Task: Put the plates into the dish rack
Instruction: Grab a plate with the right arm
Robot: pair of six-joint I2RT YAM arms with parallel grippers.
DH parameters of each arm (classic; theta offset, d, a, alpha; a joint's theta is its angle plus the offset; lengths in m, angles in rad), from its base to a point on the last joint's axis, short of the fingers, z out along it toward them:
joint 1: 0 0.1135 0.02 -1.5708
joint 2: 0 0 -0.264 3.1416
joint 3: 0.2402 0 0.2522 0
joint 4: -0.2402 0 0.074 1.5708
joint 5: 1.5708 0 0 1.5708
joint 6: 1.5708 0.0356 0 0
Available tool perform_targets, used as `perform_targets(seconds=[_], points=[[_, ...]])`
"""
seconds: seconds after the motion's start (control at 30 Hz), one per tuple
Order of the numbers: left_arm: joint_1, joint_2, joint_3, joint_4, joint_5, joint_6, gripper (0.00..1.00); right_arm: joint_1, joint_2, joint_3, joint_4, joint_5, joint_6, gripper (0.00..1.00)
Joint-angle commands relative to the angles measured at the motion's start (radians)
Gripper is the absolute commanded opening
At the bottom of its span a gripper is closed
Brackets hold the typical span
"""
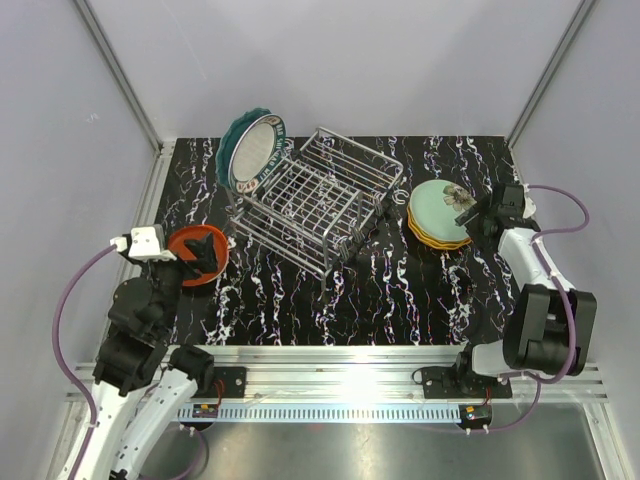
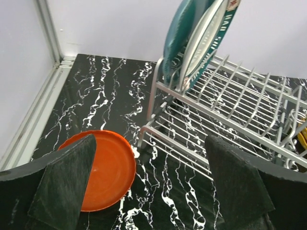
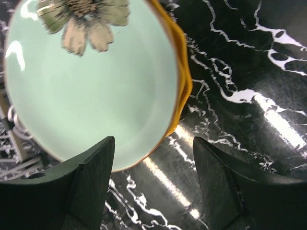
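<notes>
Silver wire dish rack (image 1: pixel 320 205) holds teal and cream plates (image 1: pixel 250 150) upright at left end; left pincer (image 2: pixel 151 143) spread over red-orange plate (image 2: pixel 108 167); right pincer (image 3: pixel 153 141) spread by glossy mint plate (image 3: pixel 91 91) on scalloped yellow stack (image 3: pixel 182 86).

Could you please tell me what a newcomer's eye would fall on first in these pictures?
The silver wire dish rack stands in the middle of the black marbled table, with a teal plate and a cream plate upright at its far-left end. A red-orange plate lies flat at the left. At the right, a mint green plate with a flower print tops a stack of yellow-orange plates.
</notes>
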Motion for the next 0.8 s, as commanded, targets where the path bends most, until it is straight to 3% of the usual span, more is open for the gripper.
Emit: perform_targets(seconds=[0.0, 0.4, 0.57, 0.77], points=[[0.003, -0.044, -0.028, 0.077, -0.051, 0.013, 0.99, -0.022, 0.044, 0.010, 0.067, 0.041, 0.006, 0.73], [0.003, 0.004, -0.012, 0.045, -0.044, 0.024, 0.99, -0.035, 0.225, 0.022, 0.146, 0.023, 0.024, 0.72], [0.003, 0.001, -0.014, 0.043, -0.042, 0.022, 0.99, -0.035, 0.225, -0.009, 0.165, 0.033, 0.031, 0.63], [0.003, 0.002, -0.019, 0.048, -0.042, 0.024, 0.99, -0.035, 0.190, -0.055, 0.168, 0.047, 0.032, 0.45]])
